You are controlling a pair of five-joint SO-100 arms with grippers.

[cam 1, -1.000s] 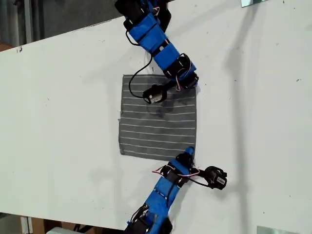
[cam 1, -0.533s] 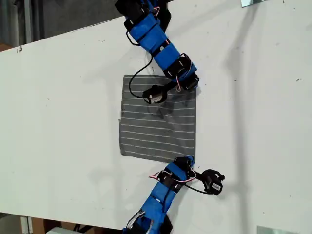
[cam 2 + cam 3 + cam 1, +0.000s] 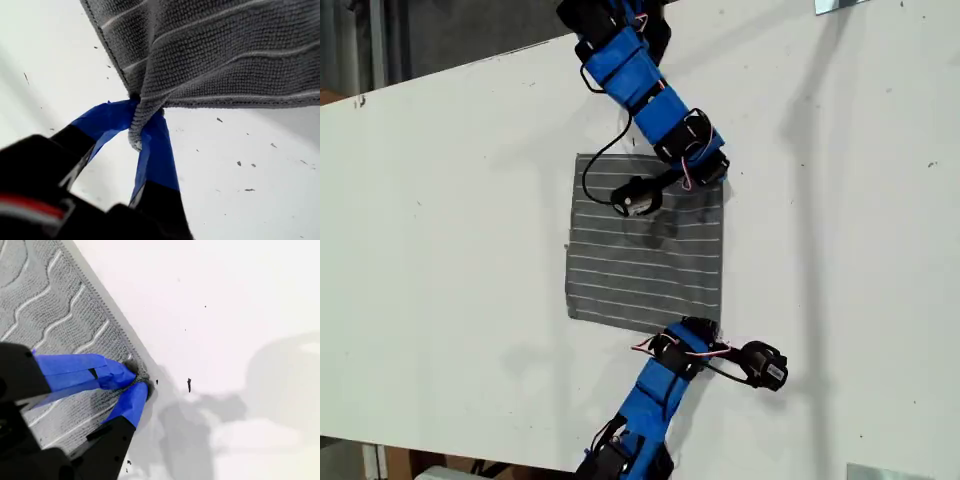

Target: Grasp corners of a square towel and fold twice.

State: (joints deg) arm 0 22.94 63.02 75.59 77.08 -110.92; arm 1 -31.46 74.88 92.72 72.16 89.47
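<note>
The grey striped towel [image 3: 640,260] lies spread on the white table [image 3: 450,220]. My first gripper [image 3: 708,326] comes in from the exterior view's bottom and is shut on the towel's lower right corner there. In the first wrist view the blue jaws of my first gripper [image 3: 142,117] pinch that corner [image 3: 136,137] off the table, with the towel [image 3: 225,50] rising beyond. My second gripper [image 3: 718,180] reaches from the exterior view's top and is shut on the upper right corner. My second gripper [image 3: 137,377] nips the edge of the towel [image 3: 45,305] down at the table surface.
The table's far edge [image 3: 470,62] runs slanted across the exterior view's upper left, with dark floor behind it. Metal brackets sit at the exterior view's top right [image 3: 840,5] and bottom right [image 3: 880,470]. Arm shadows fall on the table to the exterior view's right of the towel.
My first gripper drew back a little toward the exterior view's bottom, pulling the towel's lower right corner with it, then eased forward slightly. My second gripper has hardly moved.
</note>
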